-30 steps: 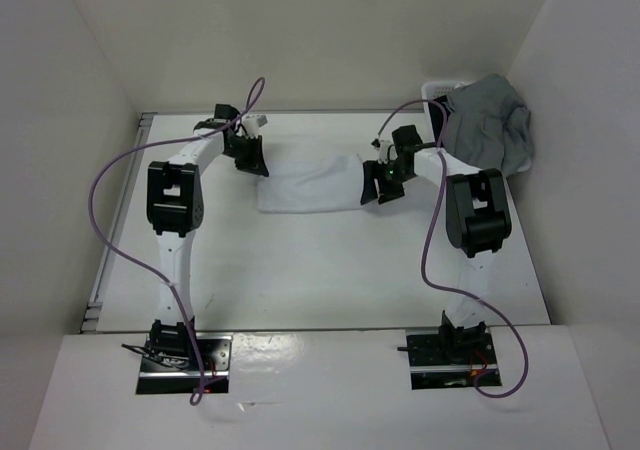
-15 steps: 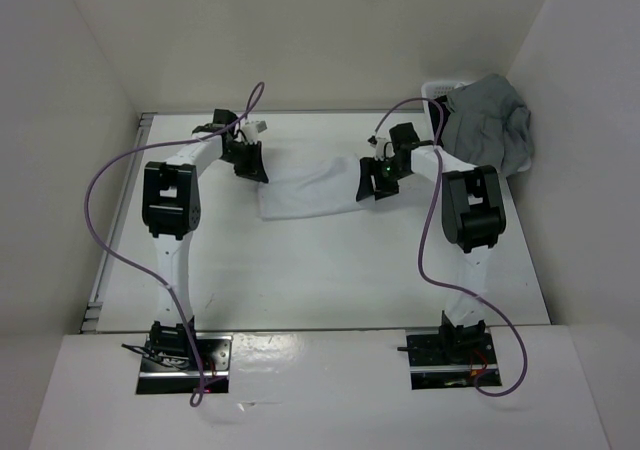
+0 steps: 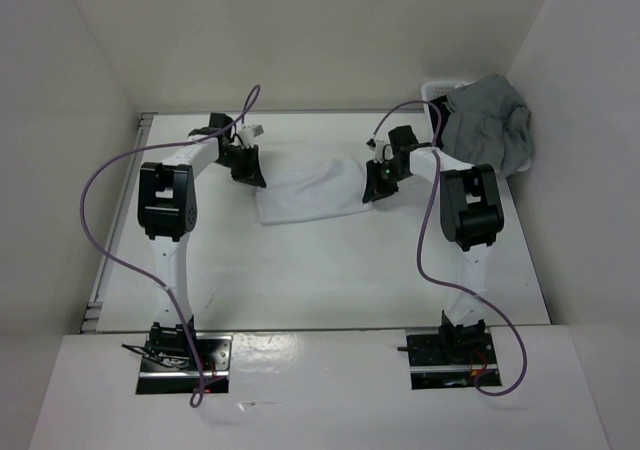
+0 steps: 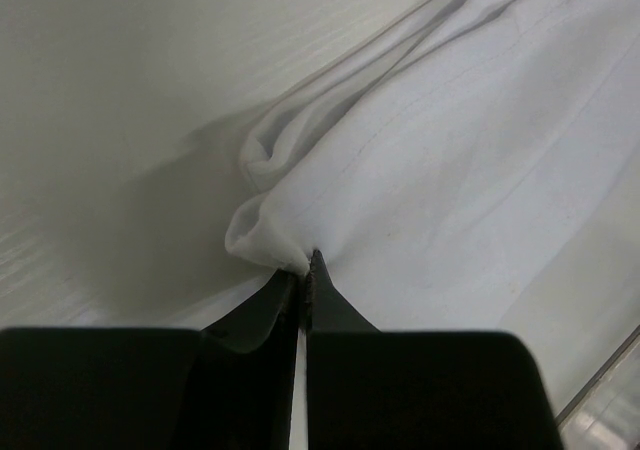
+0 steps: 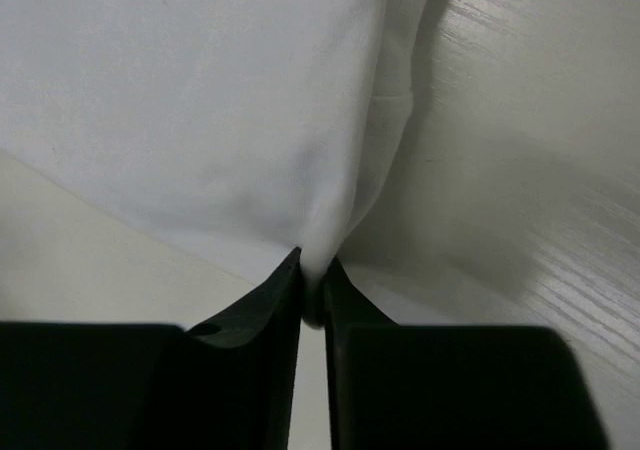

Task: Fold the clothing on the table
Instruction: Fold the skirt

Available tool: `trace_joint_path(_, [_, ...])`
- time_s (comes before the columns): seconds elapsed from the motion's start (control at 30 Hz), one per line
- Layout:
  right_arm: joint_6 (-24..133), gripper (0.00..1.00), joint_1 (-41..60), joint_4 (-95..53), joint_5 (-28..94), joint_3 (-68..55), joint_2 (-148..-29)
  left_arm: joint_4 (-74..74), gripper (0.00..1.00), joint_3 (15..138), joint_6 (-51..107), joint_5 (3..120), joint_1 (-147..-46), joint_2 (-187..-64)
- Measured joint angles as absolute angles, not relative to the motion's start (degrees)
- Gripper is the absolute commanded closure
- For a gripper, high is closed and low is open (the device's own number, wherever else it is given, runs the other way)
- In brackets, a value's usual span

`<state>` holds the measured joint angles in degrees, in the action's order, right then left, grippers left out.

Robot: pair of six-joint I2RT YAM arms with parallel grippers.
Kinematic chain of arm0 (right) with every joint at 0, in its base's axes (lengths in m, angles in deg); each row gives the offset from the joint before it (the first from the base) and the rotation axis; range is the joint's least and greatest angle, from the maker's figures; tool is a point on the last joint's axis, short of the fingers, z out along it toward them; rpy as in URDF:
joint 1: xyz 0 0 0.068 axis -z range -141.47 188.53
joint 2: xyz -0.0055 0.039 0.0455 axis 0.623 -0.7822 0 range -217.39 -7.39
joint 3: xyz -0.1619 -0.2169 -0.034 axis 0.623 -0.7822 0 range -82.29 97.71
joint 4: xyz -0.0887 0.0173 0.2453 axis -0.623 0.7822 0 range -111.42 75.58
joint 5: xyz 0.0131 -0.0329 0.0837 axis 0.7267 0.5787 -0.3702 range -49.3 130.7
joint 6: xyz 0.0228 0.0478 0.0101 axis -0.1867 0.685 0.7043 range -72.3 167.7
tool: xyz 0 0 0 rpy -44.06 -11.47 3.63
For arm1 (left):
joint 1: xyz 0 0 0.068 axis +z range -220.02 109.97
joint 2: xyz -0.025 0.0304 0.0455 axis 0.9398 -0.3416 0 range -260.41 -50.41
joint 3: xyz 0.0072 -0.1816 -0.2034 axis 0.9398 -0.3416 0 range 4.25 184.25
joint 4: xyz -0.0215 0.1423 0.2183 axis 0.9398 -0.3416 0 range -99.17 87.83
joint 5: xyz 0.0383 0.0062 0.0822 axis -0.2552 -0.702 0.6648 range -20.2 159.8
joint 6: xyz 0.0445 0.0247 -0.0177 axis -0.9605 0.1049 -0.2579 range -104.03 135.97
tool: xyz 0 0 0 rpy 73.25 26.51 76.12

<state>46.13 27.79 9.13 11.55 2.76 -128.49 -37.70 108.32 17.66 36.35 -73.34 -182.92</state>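
- The clothing (image 3: 305,192) is thin, soft, white cloth, a bit wrinkly. It lies in a long strip at the far middle of the surface (image 3: 320,270), which is white, smooth and flat.
- The left claw (image 4: 307,262) is pressed almost together, pinching a bunched corner of the cloth.
- The right claw (image 5: 312,270) squeezes a fold at the other end.
- A grey, floppy garment (image 3: 490,130) hangs over a white basket (image 3: 437,92) in the far right corner.

The left arm (image 3: 168,255) and right arm (image 3: 468,270) were white tubes with bulky black joint housings, purple cables (image 3: 92,220) trailed behind the matte-black, taper-fingered left claw (image 4: 305,270) and right claw (image 5: 312,275), and a small green light (image 3: 384,173) glowed just behind the latter.
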Motion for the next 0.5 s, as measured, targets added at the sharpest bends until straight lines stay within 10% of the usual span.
trace_joint_path(0.5, [46.4,1.00,23.4,13.4,17.9,6.6,-125.7,-37.7,1.00,103.4,17.6,35.8,-72.6,-180.1])
